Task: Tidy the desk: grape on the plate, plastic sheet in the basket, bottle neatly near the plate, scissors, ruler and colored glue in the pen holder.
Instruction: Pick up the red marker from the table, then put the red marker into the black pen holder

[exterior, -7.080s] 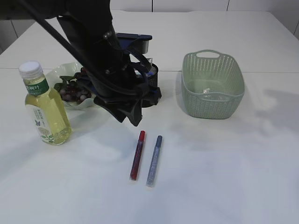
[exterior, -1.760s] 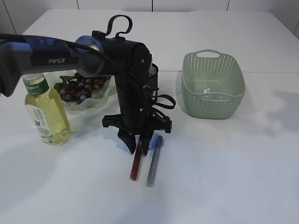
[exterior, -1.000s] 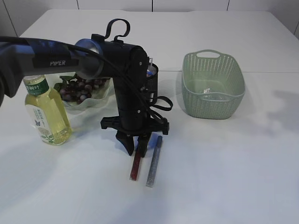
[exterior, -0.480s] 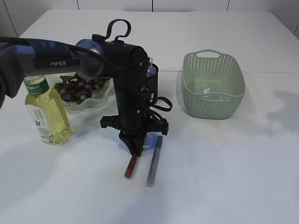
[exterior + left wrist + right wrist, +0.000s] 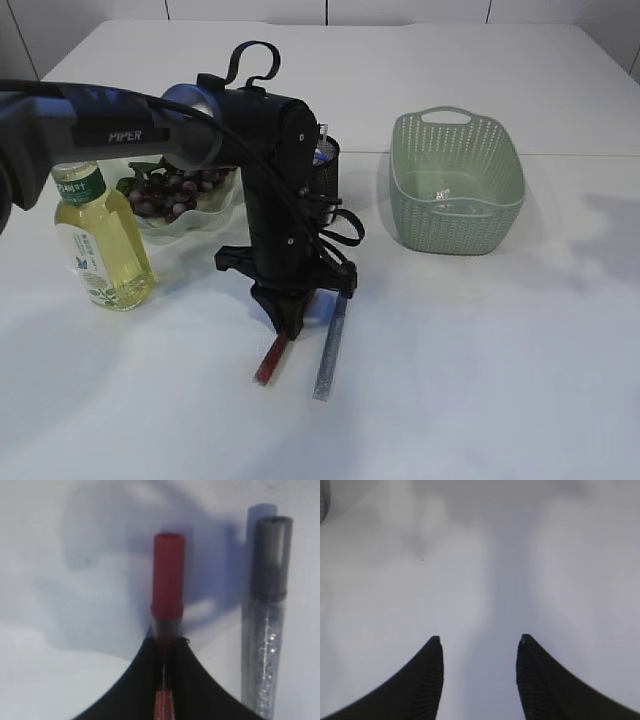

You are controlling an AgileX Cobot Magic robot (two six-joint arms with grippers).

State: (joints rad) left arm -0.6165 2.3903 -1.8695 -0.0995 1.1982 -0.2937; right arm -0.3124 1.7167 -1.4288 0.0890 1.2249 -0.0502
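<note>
My left gripper (image 5: 291, 326) points down at the table, shut on the red glue (image 5: 268, 362) near its cap end. In the left wrist view the red cap (image 5: 168, 575) sticks out past the closed gripper (image 5: 166, 641). The red tube slants down-left with its far end near the table. The silver-blue glue (image 5: 329, 346) lies beside it, also seen as the silver glue (image 5: 267, 615) on the right. The pen holder (image 5: 328, 166) stands half hidden behind the arm. My right gripper (image 5: 479, 640) is open over bare table, with nothing between its fingers.
A bottle (image 5: 96, 240) of yellow drink stands at the left. Behind it the grapes (image 5: 160, 190) lie on a pale plate (image 5: 196, 222). A green basket (image 5: 456, 185) sits at the right, with something clear glinting on its floor.
My left gripper has shut on the red glue. The tube's free end has swung to the left, away from the silver-blue glue, which has not moved.
</note>
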